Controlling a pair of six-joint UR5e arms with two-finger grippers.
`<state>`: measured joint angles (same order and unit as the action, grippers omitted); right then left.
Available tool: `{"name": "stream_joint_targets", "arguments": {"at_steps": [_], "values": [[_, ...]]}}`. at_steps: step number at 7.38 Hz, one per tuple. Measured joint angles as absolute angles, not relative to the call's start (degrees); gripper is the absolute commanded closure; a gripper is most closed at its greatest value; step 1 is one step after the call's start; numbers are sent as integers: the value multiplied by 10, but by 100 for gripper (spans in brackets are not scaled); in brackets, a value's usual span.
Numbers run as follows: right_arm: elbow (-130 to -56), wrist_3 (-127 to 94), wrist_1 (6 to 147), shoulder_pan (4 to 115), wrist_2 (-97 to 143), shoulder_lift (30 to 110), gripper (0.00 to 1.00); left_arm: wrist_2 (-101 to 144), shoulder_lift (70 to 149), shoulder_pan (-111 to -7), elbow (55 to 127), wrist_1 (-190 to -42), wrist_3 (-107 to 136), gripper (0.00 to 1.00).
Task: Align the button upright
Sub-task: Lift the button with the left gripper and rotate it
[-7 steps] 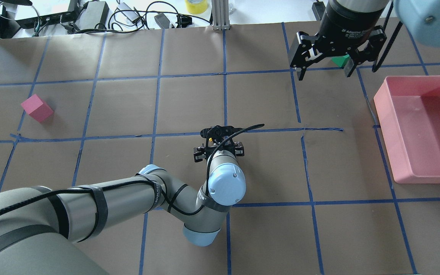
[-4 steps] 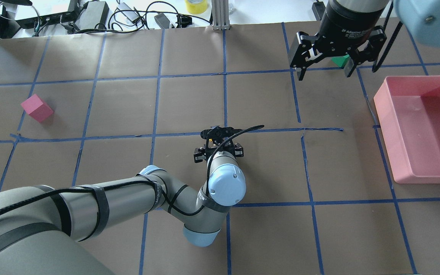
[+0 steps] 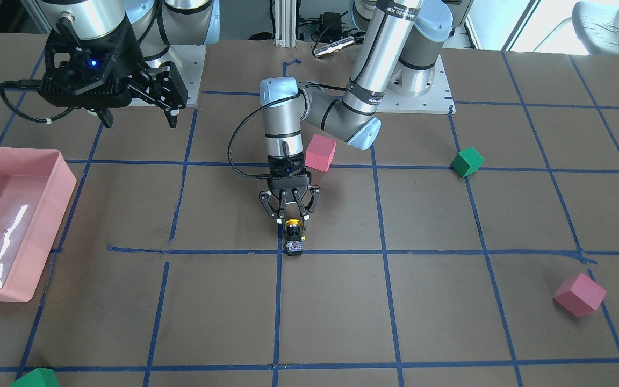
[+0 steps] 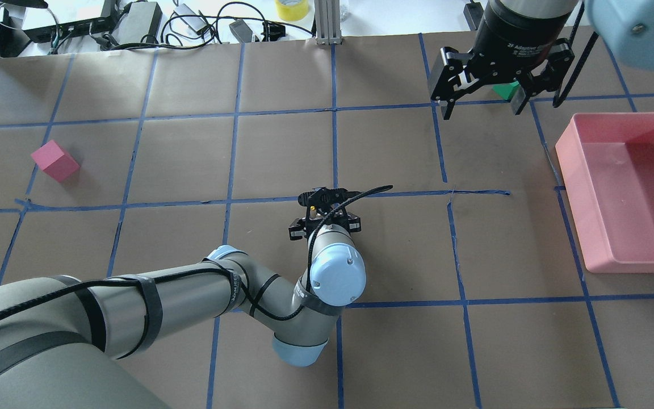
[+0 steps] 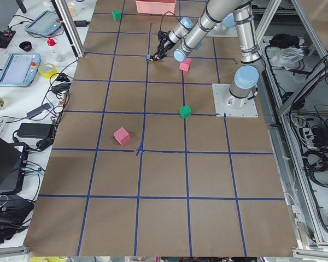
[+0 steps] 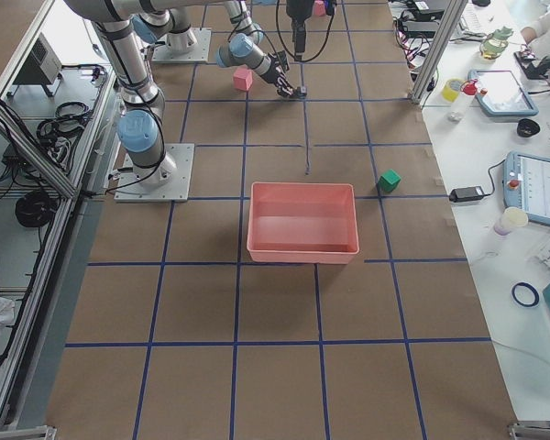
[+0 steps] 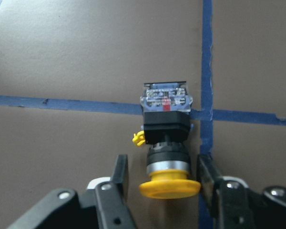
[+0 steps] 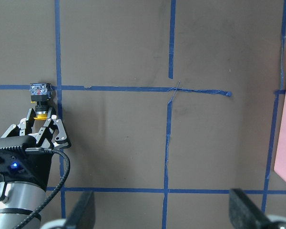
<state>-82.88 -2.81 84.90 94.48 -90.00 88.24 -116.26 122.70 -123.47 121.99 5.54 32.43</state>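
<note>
Button [image 7: 167,138] is laid flat, cap [image 7: 169,187] at 6 o'clock btwn spread left jaws, prob. positioned to be pinched & tipped upright; right jaws spread, idle.

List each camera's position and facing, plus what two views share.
Front-facing: across the table, facing the robot; left arm, right arm, left gripper at the button.
Overhead: behind the robot, looking forward-down; left arm, right gripper.
Exterior left: table's left end; both arms far.
Exterior right: right end; pink tray, arms far.
Left wrist: down past its fingers at the button.
Right wrist: high, looking down; left gripper.
Shared: both wrist views show the button.
</note>
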Motion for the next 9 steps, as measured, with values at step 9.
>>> {"name": "stream_joint_targets", "arguments": {"at_steps": [9], "values": [[-830,-28,848,945,-901,882,0,-1034,1135,-1151,1202,-115,438,100]]}}
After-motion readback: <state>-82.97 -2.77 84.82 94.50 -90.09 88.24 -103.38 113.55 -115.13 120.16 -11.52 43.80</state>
